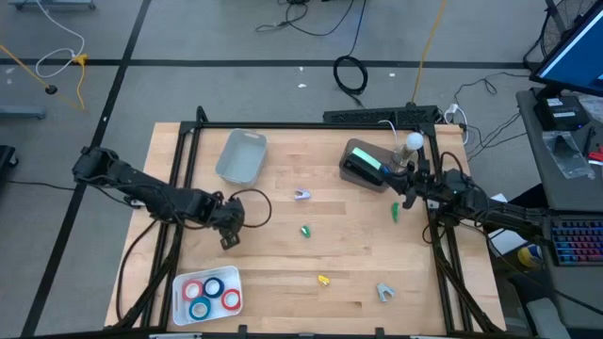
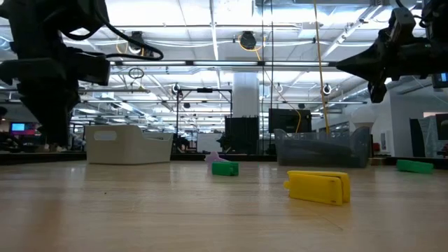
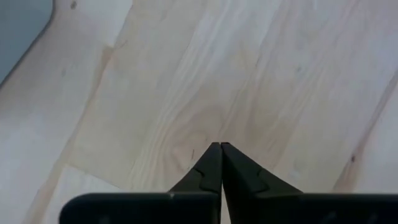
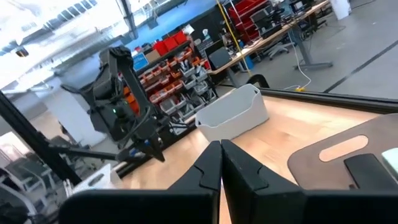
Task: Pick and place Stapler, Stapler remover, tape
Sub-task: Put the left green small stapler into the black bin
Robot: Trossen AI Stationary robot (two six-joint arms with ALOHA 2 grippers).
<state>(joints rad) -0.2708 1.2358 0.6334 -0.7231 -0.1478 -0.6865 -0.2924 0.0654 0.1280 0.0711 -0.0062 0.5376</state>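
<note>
Yellow stapler (image 2: 318, 187) lies closest in the low view, lower right of centre, with a green one (image 2: 225, 169) behind it mid-frame. From above, four tape rolls (image 1: 211, 295) sit in a white tray (image 1: 181, 286) at lower left. Left gripper (image 1: 229, 241) hangs left of centre over bare wood, fingers (image 3: 210, 167) clenched on nothing. Right gripper (image 1: 408, 201) is at right, beside the dark bin (image 1: 350, 166), pinched closed and empty too. Grey bin (image 1: 241, 156) rests upper left of centre.
</note>
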